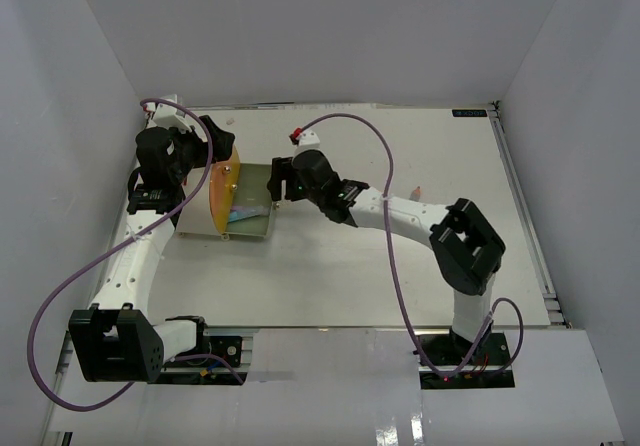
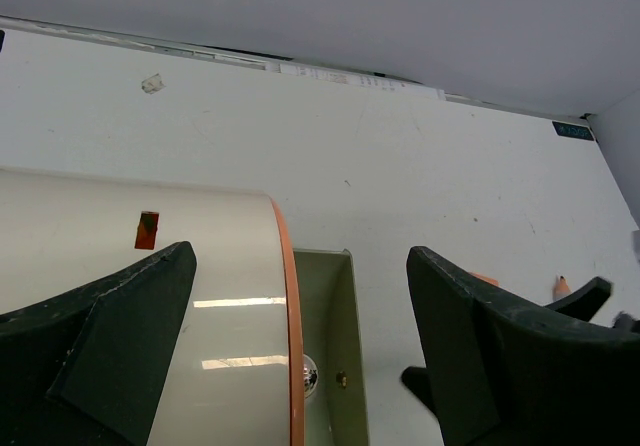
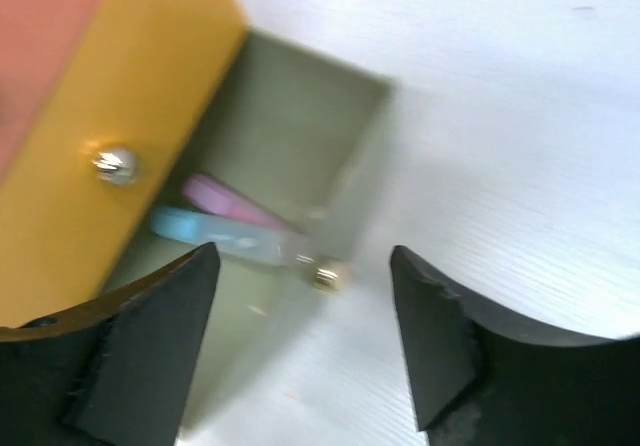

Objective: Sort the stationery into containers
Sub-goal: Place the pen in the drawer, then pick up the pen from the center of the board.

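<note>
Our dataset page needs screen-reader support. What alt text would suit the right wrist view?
An open drawer holds a pink pen and a light blue pen, seen blurred from above between the open dark fingers of the right gripper. Beside it is an orange panel with a small metal knob; the table is white.

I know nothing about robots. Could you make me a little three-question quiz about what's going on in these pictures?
1. True or false: the right gripper is clamped on a pen.
2. Which pens lie in the open drawer? A) pink and light blue B) green and black C) red only
3. Fill in: the cream drum has a round face coloured ___.
Key: 1 false; 2 A; 3 orange.
</note>
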Controlling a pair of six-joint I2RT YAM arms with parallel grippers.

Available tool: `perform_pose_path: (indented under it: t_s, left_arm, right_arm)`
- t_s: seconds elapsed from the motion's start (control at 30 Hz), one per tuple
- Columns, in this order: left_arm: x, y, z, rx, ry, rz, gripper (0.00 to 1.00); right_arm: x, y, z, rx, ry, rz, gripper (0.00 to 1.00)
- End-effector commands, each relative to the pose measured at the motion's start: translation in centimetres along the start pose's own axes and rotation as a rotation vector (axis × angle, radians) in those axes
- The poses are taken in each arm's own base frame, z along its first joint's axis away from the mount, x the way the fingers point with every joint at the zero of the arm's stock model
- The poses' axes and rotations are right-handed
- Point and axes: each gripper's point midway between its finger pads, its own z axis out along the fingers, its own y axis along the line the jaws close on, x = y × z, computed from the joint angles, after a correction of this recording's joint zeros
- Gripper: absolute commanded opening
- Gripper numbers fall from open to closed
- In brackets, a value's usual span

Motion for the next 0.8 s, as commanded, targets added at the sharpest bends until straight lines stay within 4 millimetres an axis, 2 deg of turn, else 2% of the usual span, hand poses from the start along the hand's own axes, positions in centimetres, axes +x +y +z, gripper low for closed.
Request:
perform_pose_path:
  t_s: [0.0, 0.03, 0.07, 0.1, 0.13, 0.17, 0.2, 0.23, 0.27, 0.3, 0.4, 0.57, 0.6, 0.67, 0.7, 0.77]
  left_arm:
    - [3.5, 0.6, -0.8, -0.018, 0.122, -0.052, 0.98]
    - [3.5, 0.6, -0.9, -0.018, 0.120, -0.052, 0.98]
    - [3.5, 0.6, -0.9, -0.017, 0.121, -0.055, 0.98]
    - [3.4, 0.5, -1.0, -0.016, 0.116, -0.052, 0.98]
    - [3.4, 0.6, -1.0, -0.018, 0.117, -0.054, 0.98]
    - [3.5, 0.6, -1.0, -0.020, 0.118, -0.053, 0.98]
    - [3.5, 0.7, -1.0, -0.022, 0.119, -0.053, 0.98]
    - [3.5, 0.6, -0.9, -0.018, 0.120, -0.053, 0.98]
    - [3.5, 0.6, -0.9, -0.019, 0.120, -0.053, 0.98]
    - [3.5, 0.6, -0.9, -0.019, 0.120, -0.053, 0.98]
    - [3.6, 0.7, -0.8, -0.022, 0.122, -0.056, 0.98]
    - [3.6, 0.6, -0.8, -0.019, 0.123, -0.056, 0.98]
    - [3.6, 0.6, -0.9, -0.020, 0.122, -0.056, 0.98]
    - [3.6, 0.6, -0.9, -0.020, 0.122, -0.054, 0.98]
    - [3.6, 0.6, -0.9, -0.019, 0.123, -0.056, 0.98]
    - [3.5, 0.6, -0.9, -0.017, 0.122, -0.057, 0.98]
  right_arm:
    - [-5.3, -7.9, -4.1, 0.212, -0.085, -0.061, 0.77]
    - [-5.1, -9.9, -4.9, 0.254, -0.068, -0.057, 0.80]
    - [-4.1, -12.1, -6.3, 0.297, -0.035, -0.057, 0.80]
    - [-3.7, -15.3, -7.3, 0.365, -0.008, -0.044, 0.80]
    - [-3.3, -17.1, -8.2, 0.405, 0.006, -0.043, 0.80]
    - [-1.9, -19.1, -9.6, 0.450, 0.042, -0.042, 0.80]
    - [-1.8, -21.8, -10.6, 0.502, 0.053, -0.015, 0.80]
    - [-1.5, -23.1, -11.5, 0.526, 0.061, -0.004, 0.80]
    - [0.0, -24.7, -12.3, 0.558, 0.100, 0.002, 0.79]
    - [0.6, -26.9, -13.3, 0.609, 0.131, 0.018, 0.79]
    - [2.5, -30.8, -15.4, 0.695, 0.215, 0.038, 0.77]
    - [3.7, -34.3, -16.3, 0.735, 0.290, 0.107, 0.73]
    - [2.9, -34.6, -16.2, 0.744, 0.283, 0.106, 0.73]
    - [3.2, -35.7, -16.3, 0.772, 0.315, 0.118, 0.72]
    - [2.5, -35.9, -15.9, 0.766, 0.304, 0.126, 0.71]
    - [3.4, -36.6, -15.6, 0.768, 0.351, 0.146, 0.69]
